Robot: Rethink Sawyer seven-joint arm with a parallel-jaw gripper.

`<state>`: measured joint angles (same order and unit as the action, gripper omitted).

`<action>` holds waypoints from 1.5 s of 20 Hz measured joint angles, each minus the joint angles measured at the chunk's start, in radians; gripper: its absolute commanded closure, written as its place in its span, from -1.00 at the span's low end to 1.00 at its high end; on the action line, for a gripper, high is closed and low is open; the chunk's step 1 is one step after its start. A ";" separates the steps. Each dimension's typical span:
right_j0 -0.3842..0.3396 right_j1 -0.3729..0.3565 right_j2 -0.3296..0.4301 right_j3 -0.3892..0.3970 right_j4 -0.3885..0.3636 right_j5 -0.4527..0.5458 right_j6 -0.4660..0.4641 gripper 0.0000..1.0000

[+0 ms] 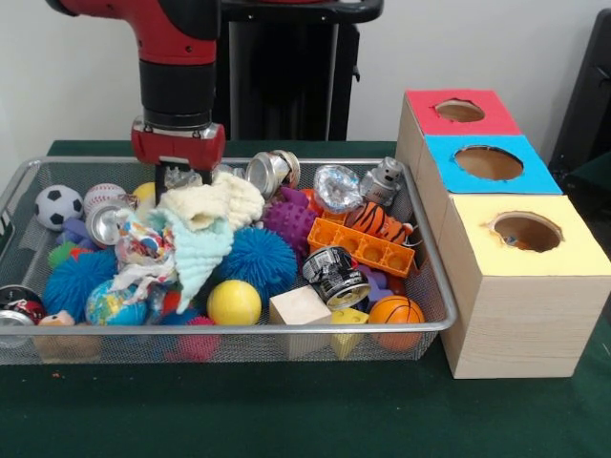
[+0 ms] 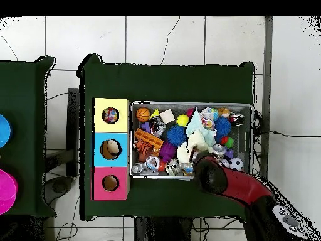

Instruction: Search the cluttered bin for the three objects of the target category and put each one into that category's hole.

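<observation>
Front view: green tablecloth, white wall.

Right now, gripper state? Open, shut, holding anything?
Gripper: low in the bin by the cream cloth; open or shut cannot be told.

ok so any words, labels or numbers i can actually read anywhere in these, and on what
None can be read.
Black can near the orange tray: printed markings, too blurred to read.
Can at the bin's corner: red and black print, unreadable.
Coloured boxes: plain, no lettering.
</observation>
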<state>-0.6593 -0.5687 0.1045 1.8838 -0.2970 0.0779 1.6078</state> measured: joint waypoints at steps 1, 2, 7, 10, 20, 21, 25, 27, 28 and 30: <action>0.001 -0.014 0.000 0.002 0.002 0.036 0.000 -1.00; 0.002 -0.023 0.000 0.003 0.003 0.061 0.000 -1.00; 0.006 -0.061 0.000 0.014 0.018 0.191 0.000 -1.00; 0.012 -0.085 0.001 0.019 0.034 0.276 0.000 -1.00; 0.012 -0.114 0.052 0.041 0.100 0.338 0.000 -1.00; 0.012 -0.113 0.062 0.043 0.109 0.338 0.000 -1.00; 0.013 -0.102 0.097 0.046 0.135 0.338 0.000 -1.00; 0.014 -0.091 0.114 0.046 0.143 0.338 0.000 -1.00; 0.014 -0.086 0.119 0.047 0.145 0.338 0.000 -1.00; 0.014 -0.073 0.135 0.051 0.151 0.338 0.000 -1.00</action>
<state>-0.6456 -0.6415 0.2400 1.9344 -0.1458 0.4158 1.6078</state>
